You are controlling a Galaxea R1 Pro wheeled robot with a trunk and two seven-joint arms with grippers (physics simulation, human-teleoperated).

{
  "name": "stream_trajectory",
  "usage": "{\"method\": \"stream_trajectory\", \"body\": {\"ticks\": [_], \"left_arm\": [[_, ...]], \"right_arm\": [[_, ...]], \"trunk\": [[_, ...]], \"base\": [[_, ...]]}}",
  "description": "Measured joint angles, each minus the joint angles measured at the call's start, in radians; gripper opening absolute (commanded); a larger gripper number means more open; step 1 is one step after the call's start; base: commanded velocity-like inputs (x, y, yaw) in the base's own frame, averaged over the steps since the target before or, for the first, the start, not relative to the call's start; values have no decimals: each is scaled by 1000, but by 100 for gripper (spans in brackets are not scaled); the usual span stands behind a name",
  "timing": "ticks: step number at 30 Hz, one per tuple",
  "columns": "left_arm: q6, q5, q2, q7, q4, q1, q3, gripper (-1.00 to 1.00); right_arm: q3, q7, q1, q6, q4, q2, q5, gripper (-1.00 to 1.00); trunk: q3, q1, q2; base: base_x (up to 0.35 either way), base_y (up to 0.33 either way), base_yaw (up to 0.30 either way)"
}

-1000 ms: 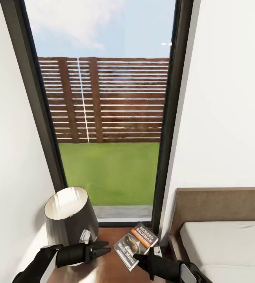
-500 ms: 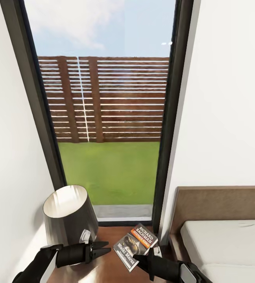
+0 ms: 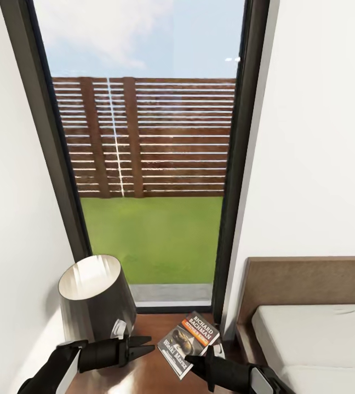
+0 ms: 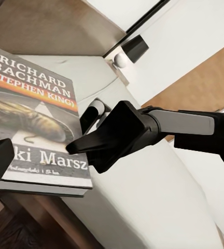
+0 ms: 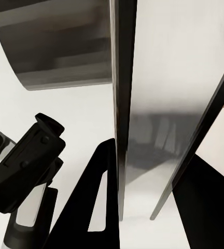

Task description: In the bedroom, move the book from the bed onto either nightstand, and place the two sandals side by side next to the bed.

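The book [image 3: 190, 342], a dark paperback with an orange band, hangs tilted just over the nightstand [image 3: 150, 328], between the lamp and the bed [image 3: 320, 339]. My right gripper [image 3: 195, 362] is shut on its near corner. In the left wrist view the black fingers [image 4: 99, 148] show in front of the lower part of the book [image 4: 34, 119]. The right wrist view looks along the book [image 5: 123, 129] edge-on between the two fingers. My left gripper [image 3: 142, 348] hovers open beside the lamp base, left of the book. The sandals are out of view.
A dark grey lamp [image 3: 95, 298] with a cone shade takes up the nightstand's left side, close to the white wall. A tall dark-framed window [image 3: 144, 164] stands behind it. The bed's brown headboard [image 3: 309, 279] borders the nightstand on the right.
The whole picture has shifted slightly, so the camera moved. The book and both grippers keep nearly the same places.
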State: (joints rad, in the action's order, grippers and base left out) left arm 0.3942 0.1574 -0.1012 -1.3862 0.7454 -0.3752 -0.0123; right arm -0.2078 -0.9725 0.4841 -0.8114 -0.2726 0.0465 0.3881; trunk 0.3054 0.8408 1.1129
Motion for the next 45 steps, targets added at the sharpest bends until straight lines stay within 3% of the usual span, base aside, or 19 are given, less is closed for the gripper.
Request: {"method": "stream_trajectory", "body": {"ticks": [45], "left_arm": [[3, -1, 14, -4, 0, 0, 0, 100]], "right_arm": [[0, 2, 0, 6, 0, 1, -2, -100]], "trunk": [[141, 173, 315]], "base": [[0, 0, 0]]}}
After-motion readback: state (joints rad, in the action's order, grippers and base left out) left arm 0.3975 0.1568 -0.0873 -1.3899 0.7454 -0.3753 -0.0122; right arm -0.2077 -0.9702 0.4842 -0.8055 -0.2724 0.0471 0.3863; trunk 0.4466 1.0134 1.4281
